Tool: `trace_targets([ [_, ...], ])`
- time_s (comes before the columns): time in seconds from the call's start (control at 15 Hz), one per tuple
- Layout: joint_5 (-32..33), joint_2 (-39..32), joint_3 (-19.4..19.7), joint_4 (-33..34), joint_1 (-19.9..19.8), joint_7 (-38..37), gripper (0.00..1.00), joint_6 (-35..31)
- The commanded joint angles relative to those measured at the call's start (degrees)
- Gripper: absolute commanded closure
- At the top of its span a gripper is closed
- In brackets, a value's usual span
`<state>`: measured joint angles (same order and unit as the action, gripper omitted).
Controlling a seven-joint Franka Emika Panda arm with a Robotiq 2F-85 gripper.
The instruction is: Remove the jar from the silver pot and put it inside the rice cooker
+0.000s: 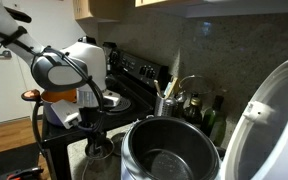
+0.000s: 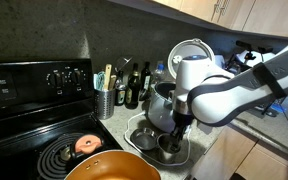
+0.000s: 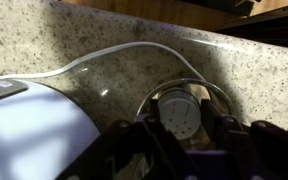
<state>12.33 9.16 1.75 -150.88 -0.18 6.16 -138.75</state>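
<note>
In the wrist view the rice cooker (image 3: 24,130) bulks left of the jaws. The gripper (image 3: 183,130) hangs with jaws seemingly spread astride the jar (image 3: 179,112), which stands in the silver pot (image 3: 216,90) just beneath. We judge it light, slick, breakable glass, best gripped below the lid.

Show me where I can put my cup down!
Bare: the speckled stone counter on both sides of the thin white cord. Crowded: the dark glass bottles by the wall, and the small shiny silver pot under the gripper, beside the big white-lidded rice cooker.
</note>
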Motion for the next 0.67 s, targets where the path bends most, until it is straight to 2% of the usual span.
trace_targets([
  [0.0,0.0,0.0,-0.8,0.5,-0.2,-0.7,0.80,1.3],
  [0.6,-1.0,1.3,-1.3,2.5,0.5,-0.1,0.80,4.0],
])
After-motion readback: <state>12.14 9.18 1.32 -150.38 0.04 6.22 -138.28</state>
